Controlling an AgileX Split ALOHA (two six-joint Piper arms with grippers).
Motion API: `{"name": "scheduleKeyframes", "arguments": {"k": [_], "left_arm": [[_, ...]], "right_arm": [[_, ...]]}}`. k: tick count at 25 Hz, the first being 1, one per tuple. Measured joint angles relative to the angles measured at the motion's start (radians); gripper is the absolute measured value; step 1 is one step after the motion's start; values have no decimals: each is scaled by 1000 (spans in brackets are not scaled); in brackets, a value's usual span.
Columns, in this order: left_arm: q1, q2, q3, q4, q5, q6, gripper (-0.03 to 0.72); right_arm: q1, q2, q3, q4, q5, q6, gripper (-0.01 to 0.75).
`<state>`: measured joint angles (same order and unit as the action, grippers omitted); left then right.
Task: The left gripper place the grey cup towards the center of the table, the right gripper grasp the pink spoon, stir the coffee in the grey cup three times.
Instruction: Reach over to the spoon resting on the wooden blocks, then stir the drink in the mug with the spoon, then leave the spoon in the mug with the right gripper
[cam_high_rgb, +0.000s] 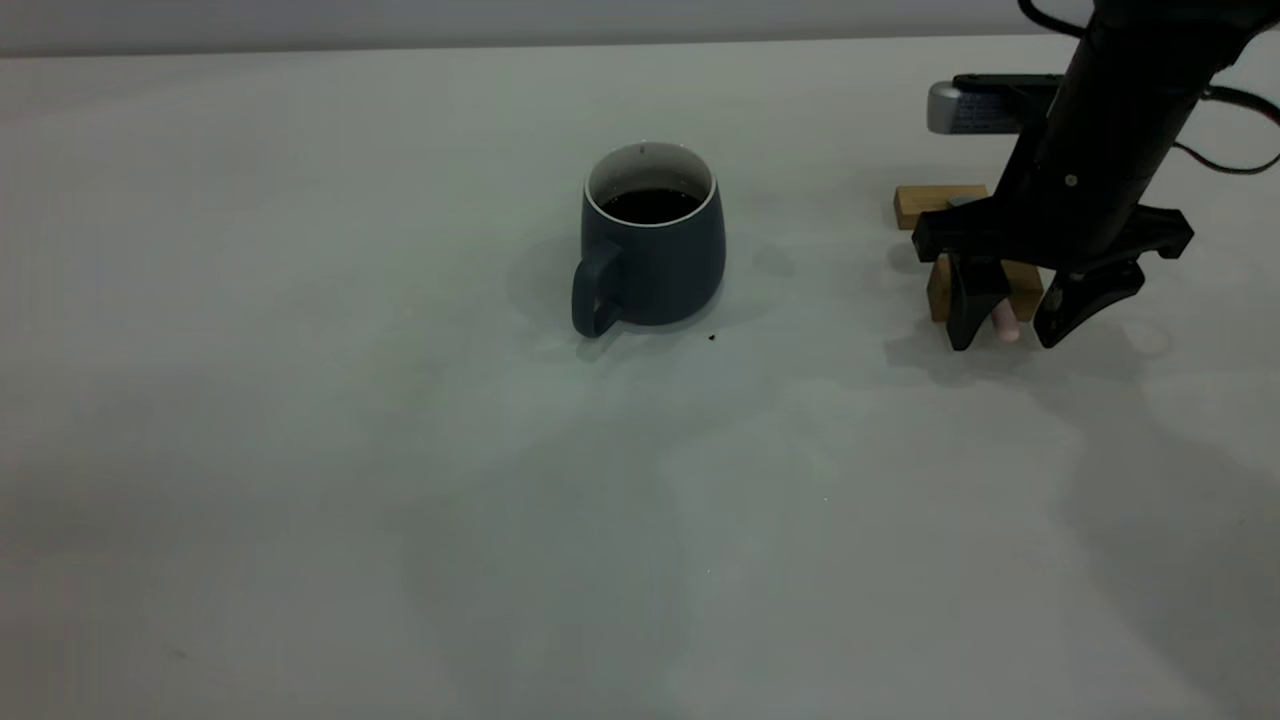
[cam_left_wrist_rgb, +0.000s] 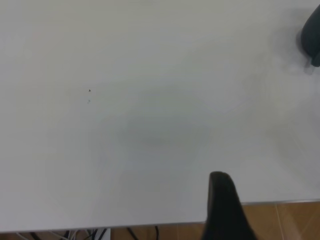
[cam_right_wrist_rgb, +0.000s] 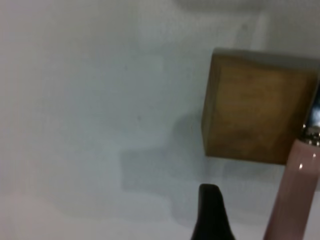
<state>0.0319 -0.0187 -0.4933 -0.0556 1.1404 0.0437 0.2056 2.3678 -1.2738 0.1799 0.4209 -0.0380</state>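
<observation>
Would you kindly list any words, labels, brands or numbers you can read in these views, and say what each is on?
No text can be read in any view.
The small grey box on the right arm bears faint marks, too blurred to read.
The grey cup, wooden blocks and pink spoon show no print.

We see two small light-brown wooden blocks, a far one (cam_high_rgb: 935, 205) and a nearer one (cam_high_rgb: 1022, 286), at right.
</observation>
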Motion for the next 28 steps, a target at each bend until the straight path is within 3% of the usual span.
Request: {"name": "scheduleKeyframes", "arguments": {"k": [4,6,8,9,14,17,19,24,28], "left_arm": [[0,0,0,0,1,0,528],[0,0,0,0,1,0,528],[0,0,0,0,1,0,528],[0,0,0,0,1,0,528],[0,0,0,0,1,0,528],[0,0,0,0,1,0,528],[0,0,0,0,1,0,528],[0,0,0,0,1,0,528],[0,0,0,0,1,-1,528]], "right_arm": [[0,2,0,1,0,0,465],[0,2,0,1,2,0,335],[0,1,-1,-3,12,1,148],[0,-1,-1,-9,20,2,115],[0,-89,-1,-19,89,3,122],[2,-179,-2,70,132,-2,122],[13,-213,-24,188,184,-48,122],[55,-187,-124,623,445,-163,122],[68,-149,-171,962,560,-184,122]]}}
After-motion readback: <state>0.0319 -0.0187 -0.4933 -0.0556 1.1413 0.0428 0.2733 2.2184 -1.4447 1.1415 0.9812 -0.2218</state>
